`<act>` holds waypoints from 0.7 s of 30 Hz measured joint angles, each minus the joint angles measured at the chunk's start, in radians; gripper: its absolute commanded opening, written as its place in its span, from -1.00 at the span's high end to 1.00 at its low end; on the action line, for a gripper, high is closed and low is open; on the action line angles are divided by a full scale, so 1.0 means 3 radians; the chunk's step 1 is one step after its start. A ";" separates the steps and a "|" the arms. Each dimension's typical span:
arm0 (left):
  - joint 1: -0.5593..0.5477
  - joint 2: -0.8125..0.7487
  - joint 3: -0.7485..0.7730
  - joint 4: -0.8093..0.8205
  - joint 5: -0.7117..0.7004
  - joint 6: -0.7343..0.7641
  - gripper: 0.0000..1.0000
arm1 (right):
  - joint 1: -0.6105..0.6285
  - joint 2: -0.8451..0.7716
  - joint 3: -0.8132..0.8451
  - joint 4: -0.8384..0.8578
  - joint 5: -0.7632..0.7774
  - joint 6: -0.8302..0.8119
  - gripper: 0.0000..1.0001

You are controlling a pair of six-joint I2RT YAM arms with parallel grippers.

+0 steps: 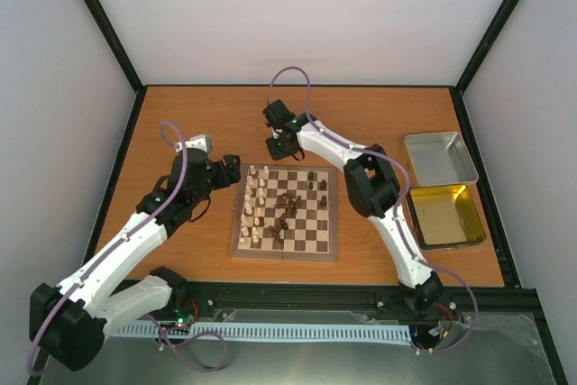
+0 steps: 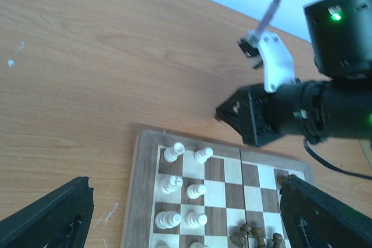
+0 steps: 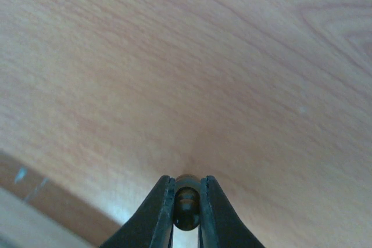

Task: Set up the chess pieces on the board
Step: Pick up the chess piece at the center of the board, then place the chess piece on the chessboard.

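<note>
The wooden counter (image 1: pixel 180 114) carries everything, with the two arms reaching in from its near edge. The chessboard (image 1: pixel 284 256) lies flat at the middle of the counter. To its right sit two metal trays, a silver tray (image 1: pixel 440 158) farther back and a gold-tinted tray (image 1: pixel 444 215) nearer, touching or almost touching each other.

On the board, the cream-white chessmen (image 1: pixel 255 205) stand in two files along its left side. Most of the dark brown chess pieces (image 1: pixel 287 207) lie in a jumbled heap near the centre, and a few dark ones (image 1: pixel 317 185) stand upright toward the right side.

The left claw (image 1: pixel 227 171) hovers just beside the board's far left corner, its fingers spread wide with nothing between them.

The right claw (image 1: pixel 275 146) is off the board, low over bare counter just beyond its far edge. Its fingertips are pinched nearly together on one small dark brown chessman (image 3: pixel 187 201), whose rounded top shows between them. Which kind of piece it is cannot be told.
</note>
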 measured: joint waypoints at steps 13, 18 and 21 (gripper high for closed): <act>0.0000 -0.0846 0.0090 -0.0324 -0.0259 0.0360 -0.81 | 0.0212 -0.2561 -0.2290 0.0460 0.0202 0.0413 0.88; 0.0000 -0.1200 0.0089 -0.0464 -0.0249 0.0537 -0.85 | 0.0622 -0.3287 -0.3084 0.0415 0.0276 0.0683 0.88; 0.0000 -0.1399 0.0078 -0.0539 -0.0207 0.0612 -0.84 | 0.0876 -0.3553 -0.3470 0.0346 0.0323 0.0862 0.87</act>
